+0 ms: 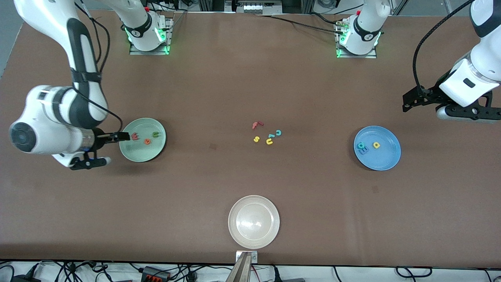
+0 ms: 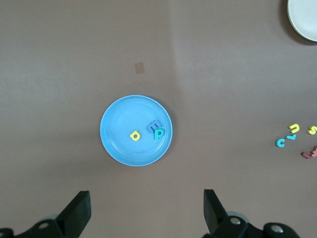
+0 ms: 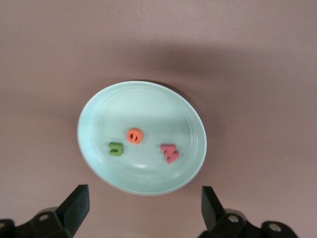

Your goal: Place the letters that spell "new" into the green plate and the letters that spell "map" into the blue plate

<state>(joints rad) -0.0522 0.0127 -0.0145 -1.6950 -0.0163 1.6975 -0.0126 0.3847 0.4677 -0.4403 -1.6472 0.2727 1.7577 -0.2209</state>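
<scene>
The green plate (image 1: 141, 154) lies toward the right arm's end of the table. In it are the pinkish-red w (image 3: 170, 152), the orange e (image 3: 134, 135) and the dark green n (image 3: 116, 148). My right gripper (image 1: 116, 148) hangs open and empty just off that plate's rim. The blue plate (image 1: 385, 158) lies toward the left arm's end and holds the yellow a (image 2: 135, 135), the blue m (image 2: 154, 125) and the teal p (image 2: 159, 133), with m and p touching. My left gripper (image 2: 147, 210) is open and empty, high over the table beside the blue plate.
A whitish-beige plate (image 1: 253, 221) sits near the front camera's edge of the table. Mid-table lies a loose cluster: a red f (image 1: 257, 125), a yellow s (image 1: 256, 138), a yellow u (image 1: 269, 141) and a teal c (image 1: 278, 132).
</scene>
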